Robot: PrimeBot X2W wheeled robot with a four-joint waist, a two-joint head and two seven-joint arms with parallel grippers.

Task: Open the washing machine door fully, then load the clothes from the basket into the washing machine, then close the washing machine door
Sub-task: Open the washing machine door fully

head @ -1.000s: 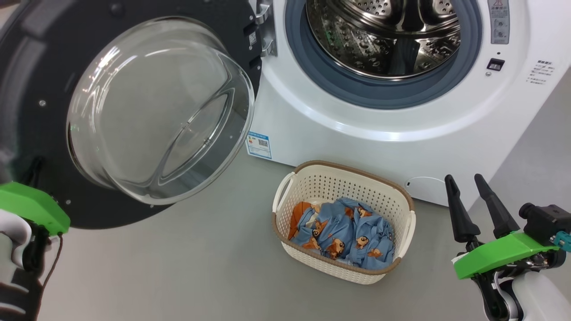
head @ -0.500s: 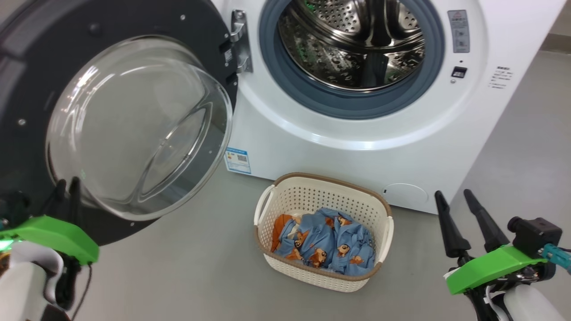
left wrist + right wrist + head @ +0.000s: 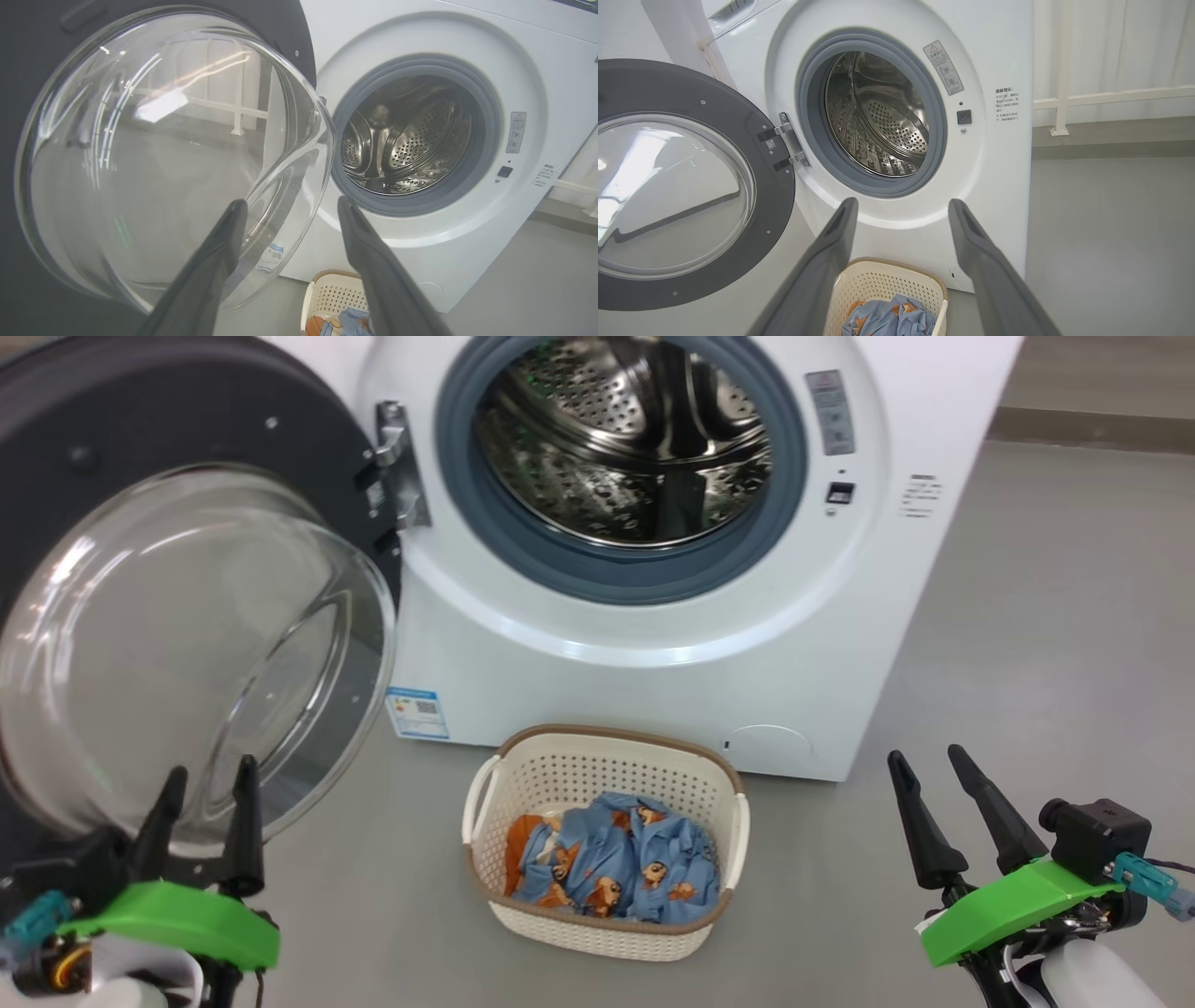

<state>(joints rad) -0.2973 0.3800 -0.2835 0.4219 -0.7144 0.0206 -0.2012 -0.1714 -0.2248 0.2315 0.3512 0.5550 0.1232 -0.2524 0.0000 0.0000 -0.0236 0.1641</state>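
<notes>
Our left gripper (image 3: 213, 767) stood with its two dark fingers spread apart, gripping nothing. In the head view its tips lay against the lower edge of the bulging glass of the washing machine door (image 3: 187, 644); we could not tell whether they touched it. The door hung swung out to our left on its metal hinge (image 3: 397, 467), with the glass bowl facing us. Our right gripper (image 3: 926, 753) was likewise spread wide and empty, low on our right over the grey floor (image 3: 1027, 616), well apart from the door and the laundry. Between the two grippers the basket (image 3: 616, 733) sat on the floor just in front of the washing machine (image 3: 653, 653), below its mouth. The clothes (image 3: 616, 873) lay bunched inside the basket, blue with orange bears. Beyond the basket the steel drum (image 3: 625, 448) stood exposed inside the grey seal (image 3: 597, 588). A blue label sticker (image 3: 417, 712) showed at the machine's lower left corner, just beside the door's glass.
</notes>
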